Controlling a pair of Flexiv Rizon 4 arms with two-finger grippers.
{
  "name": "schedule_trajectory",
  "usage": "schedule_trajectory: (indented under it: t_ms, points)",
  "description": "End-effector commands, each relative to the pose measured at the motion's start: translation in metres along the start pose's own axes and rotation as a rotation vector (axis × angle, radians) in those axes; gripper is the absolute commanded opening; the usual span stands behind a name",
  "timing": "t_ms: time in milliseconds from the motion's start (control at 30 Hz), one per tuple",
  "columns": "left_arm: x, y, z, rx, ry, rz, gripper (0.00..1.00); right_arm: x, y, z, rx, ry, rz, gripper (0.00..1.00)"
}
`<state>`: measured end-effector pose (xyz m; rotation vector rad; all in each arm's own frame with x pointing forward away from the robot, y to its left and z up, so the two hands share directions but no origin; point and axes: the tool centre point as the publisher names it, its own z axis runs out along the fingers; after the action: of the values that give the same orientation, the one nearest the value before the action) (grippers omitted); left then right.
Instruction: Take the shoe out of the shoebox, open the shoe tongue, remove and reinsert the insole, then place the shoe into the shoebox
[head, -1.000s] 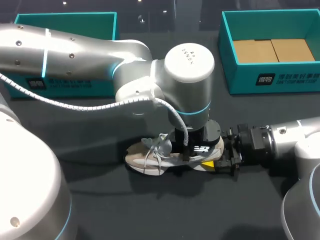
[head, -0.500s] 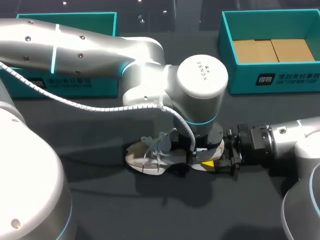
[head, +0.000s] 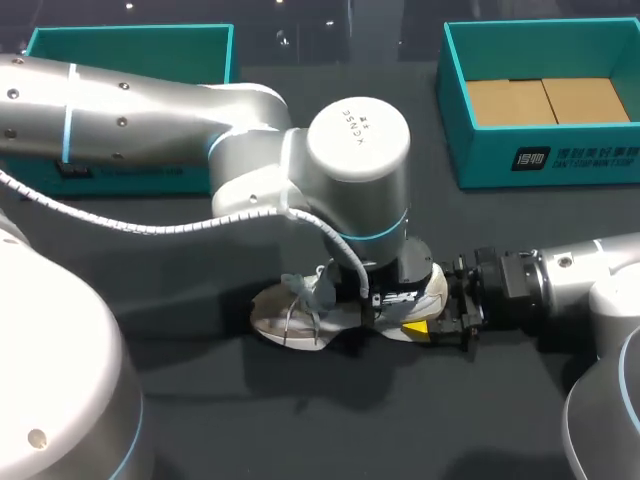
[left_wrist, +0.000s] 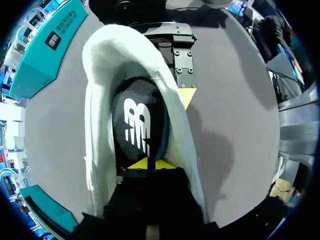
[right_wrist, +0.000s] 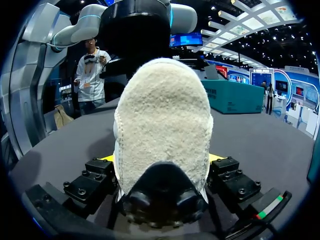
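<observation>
A beige shoe (head: 300, 318) lies on the dark table, toe to the left. My left gripper (left_wrist: 148, 163) reaches down into its opening; the yellow tips are together, pinching the black insole (left_wrist: 137, 120) with the white logo. In the head view the left wrist (head: 365, 195) hides this gripper. My right gripper (head: 428, 325) holds the shoe's heel (right_wrist: 162, 125) from behind, one finger on each side of it. One of its yellow fingertips (left_wrist: 186, 96) lies against the shoe's side.
A teal shoebox (head: 560, 155) with brown cardboard inside stands at the back right. A second teal box (head: 130, 35) stands at the back left, partly behind my left arm. Grey laces (head: 315, 290) stick up from the shoe.
My left gripper has shut inside the shoe. The left wrist swung right, then back left over the shoe. The right arm and the shoe have stayed put.
</observation>
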<state>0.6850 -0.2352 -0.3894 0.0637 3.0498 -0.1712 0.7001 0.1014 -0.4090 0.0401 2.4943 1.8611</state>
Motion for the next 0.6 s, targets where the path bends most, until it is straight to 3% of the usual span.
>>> schedule_trajectory:
  t_ms: [33,233,600]
  points:
    - [-0.001,0.02,-0.021,0.116,0.032,0.004,0.0,0.0,0.001,-0.001,0.005,-0.001,0.001,0.0]
    - [-0.002,0.022,-0.036,0.2,0.089,0.008,0.0,0.0,0.001,-0.001,0.005,-0.001,0.001,0.0]
    - [-0.004,0.024,-0.047,0.283,0.145,0.008,0.0,0.0,0.001,-0.001,0.005,-0.001,0.001,0.0]
